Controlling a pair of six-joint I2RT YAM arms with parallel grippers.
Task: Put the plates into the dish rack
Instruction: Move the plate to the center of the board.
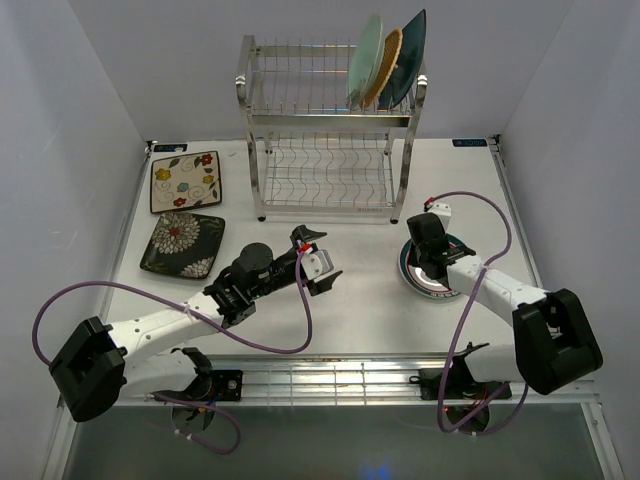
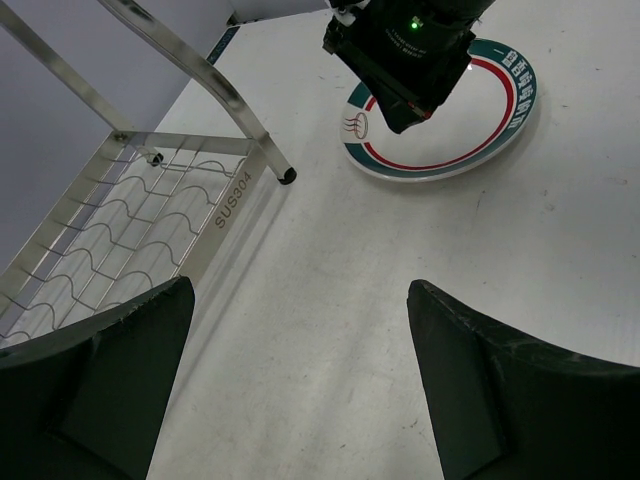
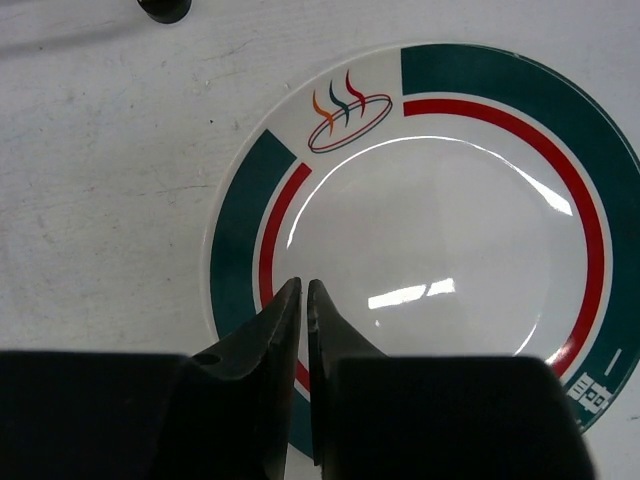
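The only writing I can read is "SUS304" (image 2: 228, 201), stamped into the bottom rail of the dish rack (image 1: 300, 118), a shiny two-tier steel wire frame at the back of the matte white table (image 1: 350, 310), with plain pale walls (image 1: 90, 100) around it. The white plate (image 3: 440, 250) lying flat to the right has a glossy face, teal and red rim bands, and a small logo (image 3: 349, 112) of three wavy strokes over an oval; white characters in the teal band are too small to read. The right gripper (image 3: 304, 290) hangs over that plate's left rim, its jaws drawn almost together with nothing visible between them. The left gripper (image 2: 300, 288) sits mid-table with jaws wide apart. On the top tier stand a pale green plate (image 1: 366, 58), a woven orange-tan plate (image 1: 385, 65) and a teal plate (image 1: 407, 55). A cream floral plate (image 1: 186, 182) and a dark floral plate (image 1: 183, 245) lie far left.
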